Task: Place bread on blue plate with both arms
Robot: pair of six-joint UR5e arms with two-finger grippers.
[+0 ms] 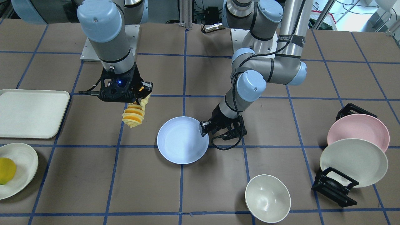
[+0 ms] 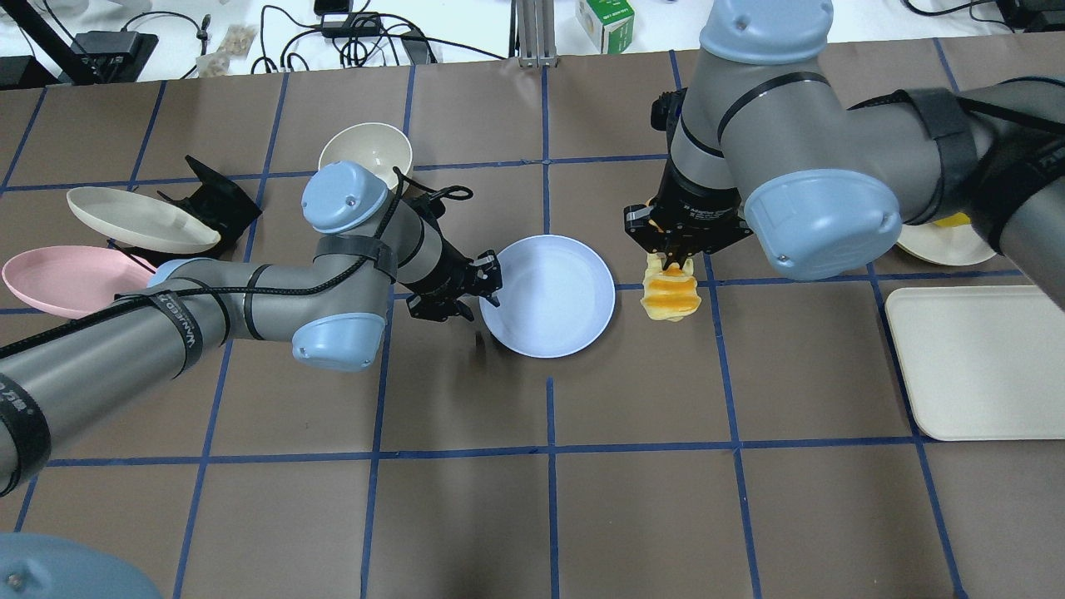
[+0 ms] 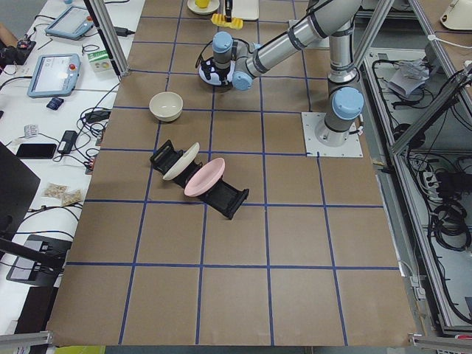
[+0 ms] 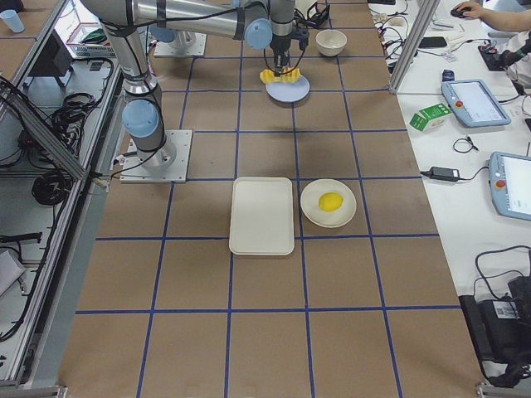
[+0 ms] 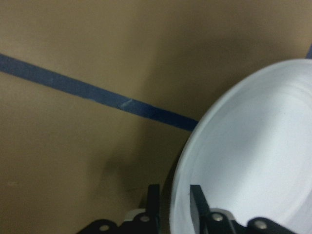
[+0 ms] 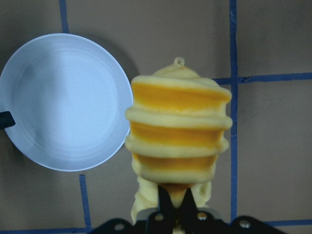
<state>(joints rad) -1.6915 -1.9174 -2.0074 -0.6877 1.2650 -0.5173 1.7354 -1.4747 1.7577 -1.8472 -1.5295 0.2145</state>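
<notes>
The blue plate [image 1: 182, 143] lies at the table's middle; it also shows in the overhead view [image 2: 553, 299] and the right wrist view [image 6: 63, 102]. My left gripper [image 1: 203, 128] is opening around the plate's rim, with a finger [image 5: 197, 204] on each side of the plate's edge [image 5: 253, 156]. My right gripper [image 1: 140, 93] is shut on one end of the bread [image 1: 135, 114], a ridged yellow and orange loaf. The bread hangs down in the air beside the plate [image 2: 670, 295], apart from it, and shows in the middle of the right wrist view [image 6: 178, 141].
A pink plate [image 1: 357, 132] and an off-white plate [image 1: 353, 162] lean in a black rack. An off-white bowl [image 1: 267, 198] stands near the plate. An off-white tray [image 1: 31, 112] and a plate [image 1: 22, 181] with a yellow lemon [image 1: 6, 170] lie beyond the bread.
</notes>
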